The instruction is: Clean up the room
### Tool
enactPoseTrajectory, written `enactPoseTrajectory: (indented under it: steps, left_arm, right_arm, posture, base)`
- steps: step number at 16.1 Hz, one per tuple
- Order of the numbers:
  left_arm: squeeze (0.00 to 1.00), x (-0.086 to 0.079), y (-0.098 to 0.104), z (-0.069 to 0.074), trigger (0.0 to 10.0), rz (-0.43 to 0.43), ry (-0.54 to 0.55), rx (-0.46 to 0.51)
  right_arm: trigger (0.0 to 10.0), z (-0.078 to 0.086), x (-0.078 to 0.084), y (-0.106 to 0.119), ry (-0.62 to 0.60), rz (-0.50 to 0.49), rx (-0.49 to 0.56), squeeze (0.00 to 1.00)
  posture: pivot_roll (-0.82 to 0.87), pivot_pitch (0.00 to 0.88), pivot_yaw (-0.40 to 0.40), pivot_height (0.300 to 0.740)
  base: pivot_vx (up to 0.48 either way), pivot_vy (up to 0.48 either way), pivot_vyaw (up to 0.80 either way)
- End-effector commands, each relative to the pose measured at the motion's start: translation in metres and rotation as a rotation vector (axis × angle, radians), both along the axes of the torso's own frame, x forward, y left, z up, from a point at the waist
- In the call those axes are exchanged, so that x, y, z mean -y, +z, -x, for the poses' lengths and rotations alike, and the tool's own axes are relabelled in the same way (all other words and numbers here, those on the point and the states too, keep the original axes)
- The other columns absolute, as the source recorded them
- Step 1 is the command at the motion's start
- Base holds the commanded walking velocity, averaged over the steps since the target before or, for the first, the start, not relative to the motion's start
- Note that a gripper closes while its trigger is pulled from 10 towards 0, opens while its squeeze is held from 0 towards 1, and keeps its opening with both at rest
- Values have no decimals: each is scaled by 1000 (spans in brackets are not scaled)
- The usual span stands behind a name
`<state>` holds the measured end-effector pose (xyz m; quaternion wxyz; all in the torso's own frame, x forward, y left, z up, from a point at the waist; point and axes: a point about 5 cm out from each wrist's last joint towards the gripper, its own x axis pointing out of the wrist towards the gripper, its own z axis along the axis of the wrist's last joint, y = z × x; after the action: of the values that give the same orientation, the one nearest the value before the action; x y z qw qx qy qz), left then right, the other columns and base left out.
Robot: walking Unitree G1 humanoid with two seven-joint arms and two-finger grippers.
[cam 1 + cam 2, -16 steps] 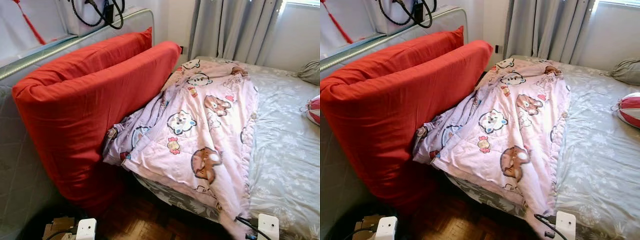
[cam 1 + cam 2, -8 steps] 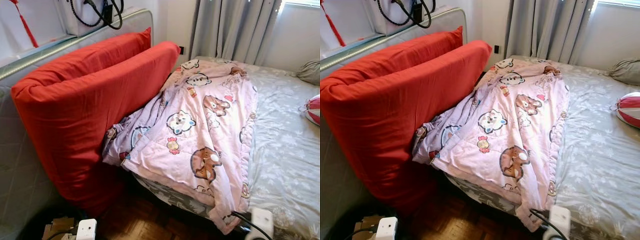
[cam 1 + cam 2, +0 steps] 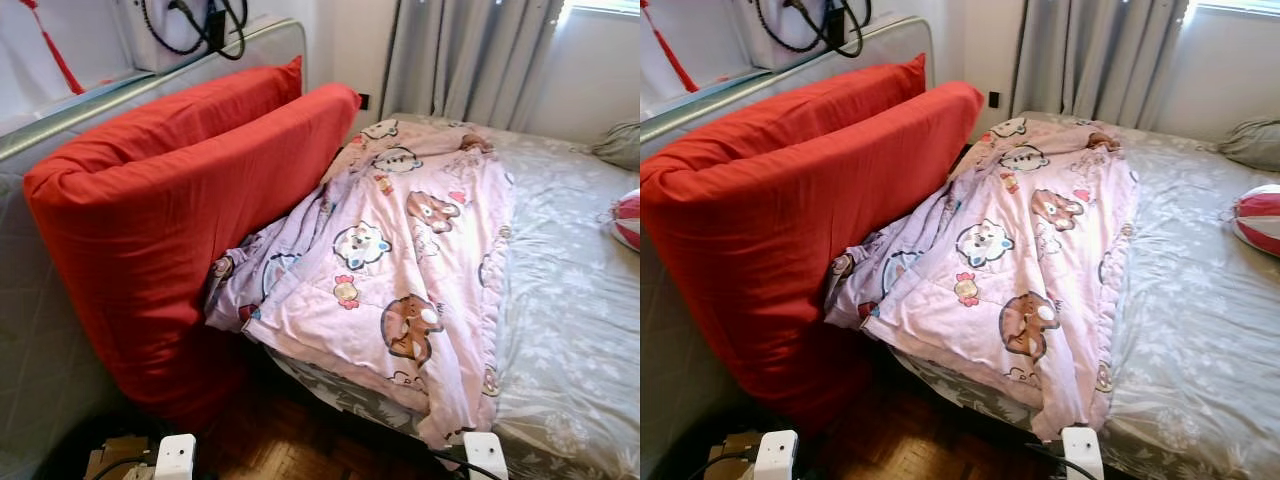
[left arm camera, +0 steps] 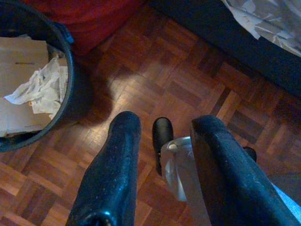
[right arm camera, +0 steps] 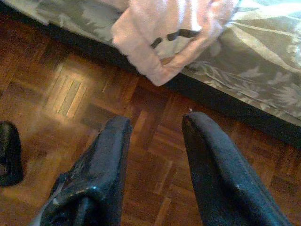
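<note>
While the right gripper (image 5: 153, 165) is hanging low over the parquet floor (image 5: 70, 94) with its two black fingers apart and nothing between them, the quilt (image 3: 400, 250) is lying just ahead of it, its pink corner (image 5: 160, 70) drooping over the near edge of the bed (image 3: 570, 300). The quilt's long axis is running from that near edge away toward the curtains (image 3: 470, 50), along the bed's left side, beside the red cushions (image 3: 170, 200) that are leaning against the headboard.

The right arm is the nearer one, so I judge it the likelier to take the hanging corner, reaching forward and up.

The left gripper (image 4: 162, 160) is idling over the floor, fingers likewise apart and empty, with a dark bin (image 4: 70, 84) of cardboard and crumpled paper close by.

Cartoon bears are printed on the quilt, but no brand, label or legible writing is showing anywhere.
</note>
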<state>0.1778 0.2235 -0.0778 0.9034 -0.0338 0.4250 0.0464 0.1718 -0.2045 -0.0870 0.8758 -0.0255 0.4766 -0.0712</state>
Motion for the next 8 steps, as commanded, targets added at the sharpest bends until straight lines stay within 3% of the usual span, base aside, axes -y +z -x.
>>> enactPoseTrajectory:
  steps: [1, 2, 4, 8]
  left_arm:
    - [0, -5, -4, 10, 10000, -4, 10, -46]
    - [0, -6, -5, 11, 10000, -4, 12, -52]
    - [0, -3, -5, 11, 10000, -6, 11, -58]
    - [0, 0, -4, 7, 10000, -8, 9, -55]
  right_arm:
    - [10000, -5, -2, 2, -26, -12, 30, 0]
    - [10000, -4, -5, 2, -22, -12, 35, 0]
    - [10000, 7, -10, -4, 11, -3, -5, 0]
    - [10000, 10, -9, -5, 17, 3, -19, 0]
  posture:
    - [37, 0, -7, 740]
    - [37, 0, -7, 740]
    - [44, 0, -7, 740]
    - [43, 0, -7, 740]
  base:
    - [0, 0, 0]
    - [0, 0, 0]
    - [0, 0, 800]
    - [0, 0, 800]
